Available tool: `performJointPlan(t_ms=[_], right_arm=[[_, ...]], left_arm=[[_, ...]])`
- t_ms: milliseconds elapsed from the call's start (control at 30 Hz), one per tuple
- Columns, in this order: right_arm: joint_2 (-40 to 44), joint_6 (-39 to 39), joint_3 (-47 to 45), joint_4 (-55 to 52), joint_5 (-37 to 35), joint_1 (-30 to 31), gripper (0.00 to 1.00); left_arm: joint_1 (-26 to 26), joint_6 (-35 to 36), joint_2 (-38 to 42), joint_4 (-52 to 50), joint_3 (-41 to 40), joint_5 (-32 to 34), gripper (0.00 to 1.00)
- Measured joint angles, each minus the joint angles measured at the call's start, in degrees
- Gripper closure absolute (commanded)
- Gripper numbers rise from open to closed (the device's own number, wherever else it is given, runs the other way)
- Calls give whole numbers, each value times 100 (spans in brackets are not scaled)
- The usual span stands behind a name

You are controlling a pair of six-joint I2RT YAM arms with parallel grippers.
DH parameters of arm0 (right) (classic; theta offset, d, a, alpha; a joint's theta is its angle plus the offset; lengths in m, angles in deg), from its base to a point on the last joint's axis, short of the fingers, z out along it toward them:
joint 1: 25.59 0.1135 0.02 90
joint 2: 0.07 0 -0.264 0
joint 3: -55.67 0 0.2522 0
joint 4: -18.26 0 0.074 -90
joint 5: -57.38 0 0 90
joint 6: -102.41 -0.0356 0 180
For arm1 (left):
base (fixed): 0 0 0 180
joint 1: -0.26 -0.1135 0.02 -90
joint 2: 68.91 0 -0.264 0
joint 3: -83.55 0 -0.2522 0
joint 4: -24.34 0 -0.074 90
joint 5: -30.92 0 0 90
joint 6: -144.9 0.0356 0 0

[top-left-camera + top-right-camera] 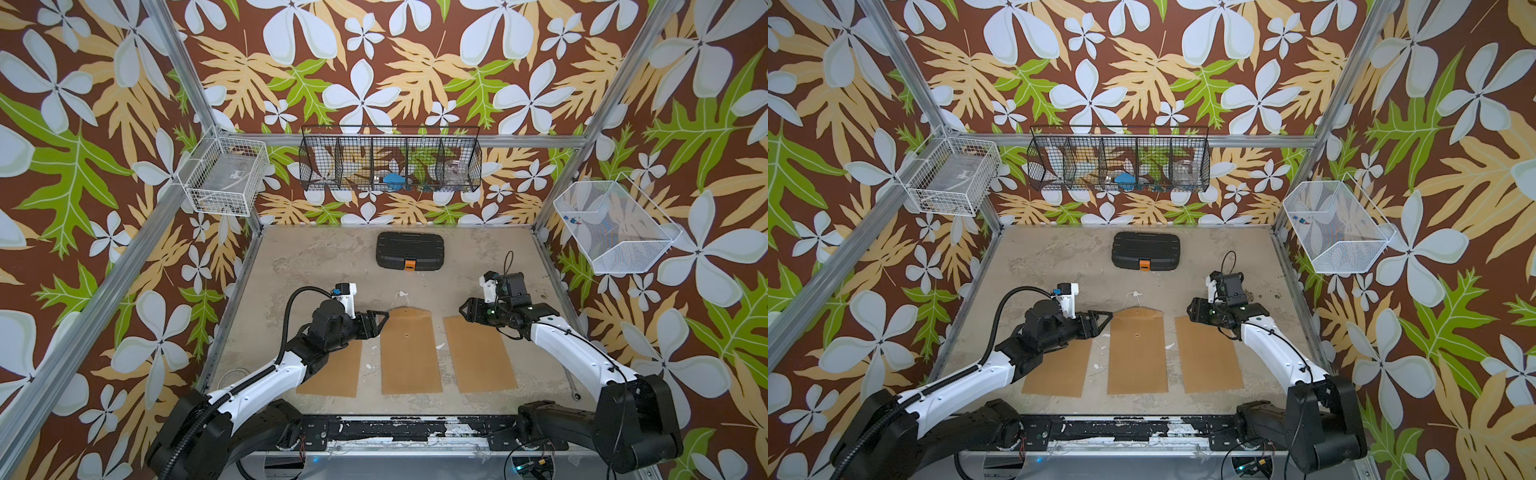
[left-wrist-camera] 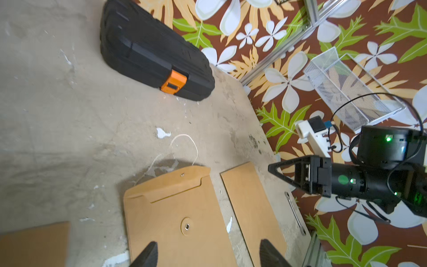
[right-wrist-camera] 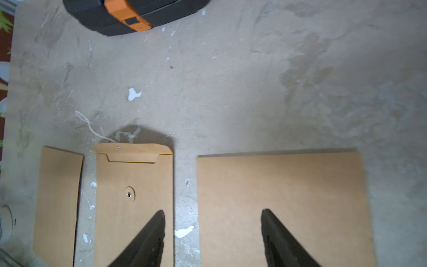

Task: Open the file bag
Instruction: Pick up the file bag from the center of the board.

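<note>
**File bag lies flap-open between two spread grippers**

The file bag (image 1: pixel 409 357) lies flat on the table (image 1: pixel 316 257), in the middle of a row of three brown envelopes; the left envelope (image 1: pixel 332 374) is partly covered by the left arm, and the right envelope (image 1: pixel 480 355) lies apart from the bag with bare table between them. The bag's flap (image 2: pixel 175 182) is unfolded away from the robot, so the notched mouth of the pocket shows; its white string (image 2: pixel 184 143) trails loose over the table beyond the flap; the round clasp disc (image 3: pixel 129 194) on the bag's face has nothing wound on it.

The left gripper (image 1: pixel 382 318) sits at the far left corner of the bag, just beside the flap; in the left wrist view its fingers (image 2: pixel 147 253) are spread wide with nothing between them; whether they touch the paper I cannot tell. The right gripper (image 1: pixel 465 311) hangs at the far left corner of the right envelope, pointing toward the bag; in the right wrist view its fingers (image 3: pixel 152 233) also stand well apart and hold nothing.

A black case with an orange latch (image 1: pixel 410 251) rests near the back of the table, well apart from the bag; a slim wrench (image 2: pixel 295 212) lies at the table's right edge.
</note>
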Motion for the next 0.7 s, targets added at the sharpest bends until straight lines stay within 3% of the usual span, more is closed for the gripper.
performJointPlan(t_ms=[133, 700], right_arm=[[192, -11, -101, -142, -125, -538, 26], [334, -369, -813, -234, -756, -1250, 16]], left_arm=[[433, -267, -435, 98, 146, 122, 13], [1880, -1165, -2903, 398, 1707, 437, 9]])
